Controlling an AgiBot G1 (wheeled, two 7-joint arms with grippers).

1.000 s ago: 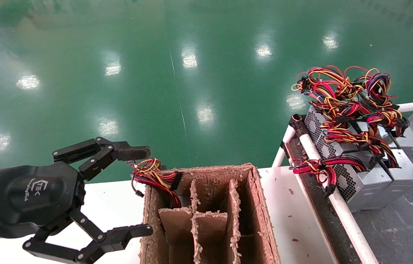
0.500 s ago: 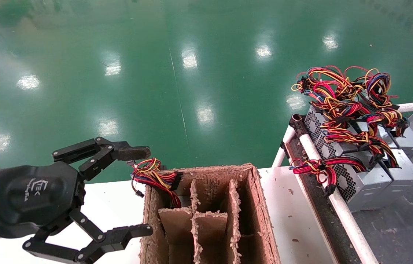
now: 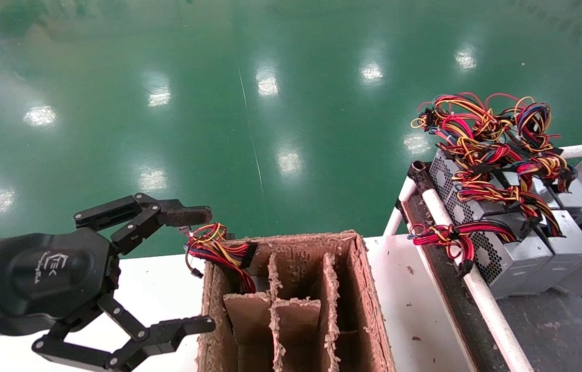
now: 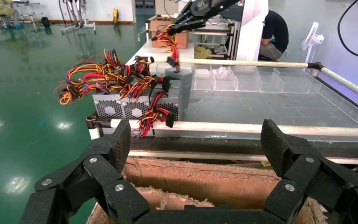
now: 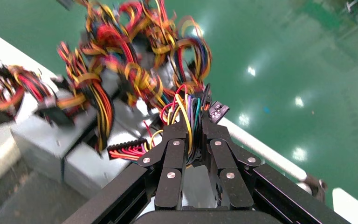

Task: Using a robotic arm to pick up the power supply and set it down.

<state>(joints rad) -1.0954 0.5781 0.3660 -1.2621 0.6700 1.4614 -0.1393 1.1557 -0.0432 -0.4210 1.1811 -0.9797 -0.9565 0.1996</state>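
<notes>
Head view: left gripper [image 3: 195, 268] parked at the left edge of the white tabletop [image 3: 161, 289], jaws spread wide, holding nothing, fingertips just short of the brown cardboard divider box [image 3: 296, 299]. Upper fingertip close to a small wire bundle [image 3: 216, 248] draped over the box's far left corner; contact cannot be told. Grey power supplies [image 3: 502, 243] lined up along the far left edge of the dark tray [image 3: 554, 330] to the right, behind its white rail [image 3: 476, 289], bunches of red, yellow and blue wires piled on top. Only a blurred dark and red smear at the right border where the right gripper enters. Left wrist view: both left fingers [image 4: 107, 154] set well apart above the near wall of the cardboard box, nothing between them. Beyond, the row of supplies on the tray, and the right gripper [image 4: 186, 23] high above them, pinched on a hanging wire bundle with a grey power supply [image 4: 179, 81] dangling beneath it, above the tray. Right wrist view: right gripper [image 5: 196, 126] clamped narrow on a wire bundle [image 5: 189, 112] of mixed colours, fingers pressed together around it; remaining supplies [image 5: 51, 140] and their wires blurred below.
</notes>
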